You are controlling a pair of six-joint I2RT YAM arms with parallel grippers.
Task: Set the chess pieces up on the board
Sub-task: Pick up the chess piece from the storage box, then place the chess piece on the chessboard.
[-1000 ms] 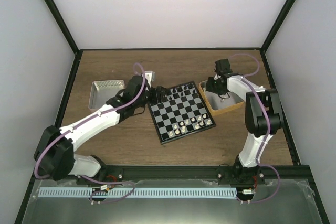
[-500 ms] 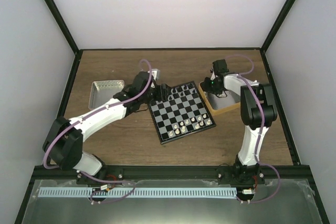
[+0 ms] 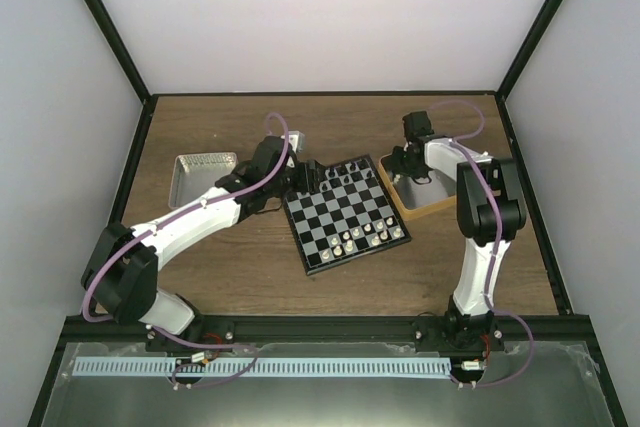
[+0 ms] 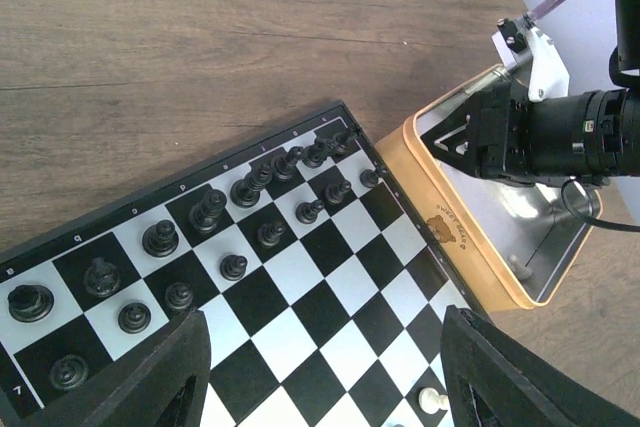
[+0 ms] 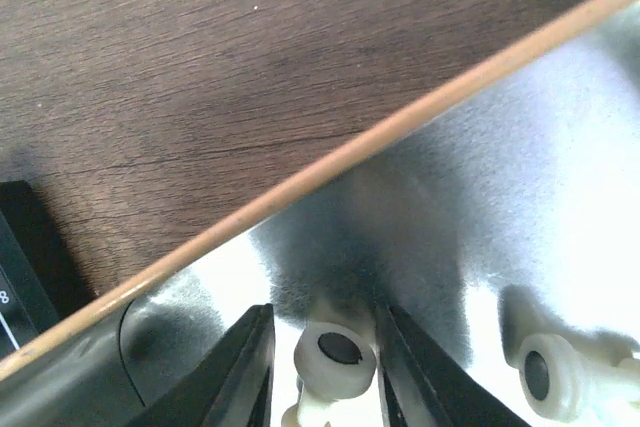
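My right claw [image 5: 325, 387] sits in the tan tray [image 5: 400, 127] just right of the board [image 4: 290, 272], jaws narrowly apart around a lying cream chess piece [image 5: 337, 352], not pinching it. My left claw [image 4: 325, 387] hangs wide open, empty, over the board.

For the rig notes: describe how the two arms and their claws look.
Both the left arm and the right arm have white tubular links joined by bulky black joint housings, with a thin lavender cable looping loosely along each. The left claw and the right claw have matte black, flat-sided fingers. No markings are legible.
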